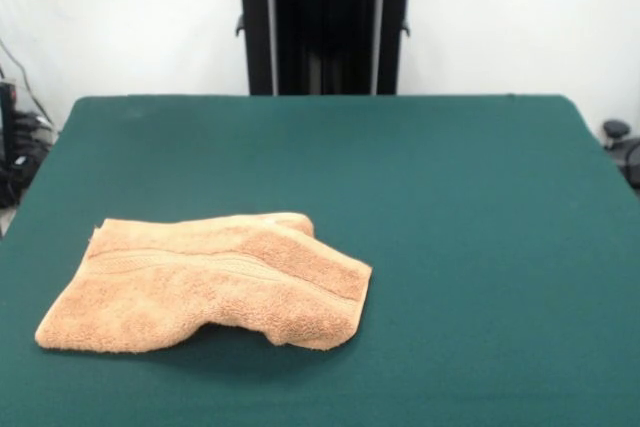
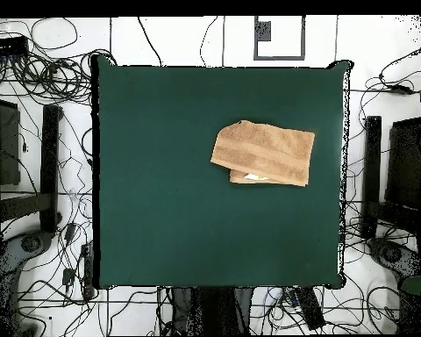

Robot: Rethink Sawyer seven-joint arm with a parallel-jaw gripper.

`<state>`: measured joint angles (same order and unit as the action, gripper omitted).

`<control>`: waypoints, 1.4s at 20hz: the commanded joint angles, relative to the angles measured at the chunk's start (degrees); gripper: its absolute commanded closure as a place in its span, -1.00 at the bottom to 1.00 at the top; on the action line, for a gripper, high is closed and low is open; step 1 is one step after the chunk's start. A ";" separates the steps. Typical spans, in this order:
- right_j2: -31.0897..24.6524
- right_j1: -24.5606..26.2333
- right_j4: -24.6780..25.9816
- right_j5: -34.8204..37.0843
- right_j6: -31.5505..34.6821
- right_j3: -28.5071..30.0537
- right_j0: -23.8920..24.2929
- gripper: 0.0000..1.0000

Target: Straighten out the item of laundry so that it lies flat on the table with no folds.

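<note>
The orange-tan terry towel (image 1: pixel 205 282) lies on the dark green table (image 1: pixel 450 207) at the near left of the front view. It is folded over on itself, with a top layer doubled across and a woven band stripe running along it. Its right end rises in a hump. In the overhead view the towel (image 2: pixel 265 154) lies right of the table's (image 2: pixel 161 193) middle, toward the far edge, with a lower layer peeking out along its bottom side. The arm and gripper show in neither view; only the black pedestal (image 1: pixel 325 22) shows.
The pedestal stands beyond the table's far edge in the front view. Cables and black stands (image 2: pixel 49 158) lie on the floor around the table in the overhead view.
</note>
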<state>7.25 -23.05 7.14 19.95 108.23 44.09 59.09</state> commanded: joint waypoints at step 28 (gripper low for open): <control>-27.88 4.25 9.62 -4.98 1.96 16.50 9.89 -1.00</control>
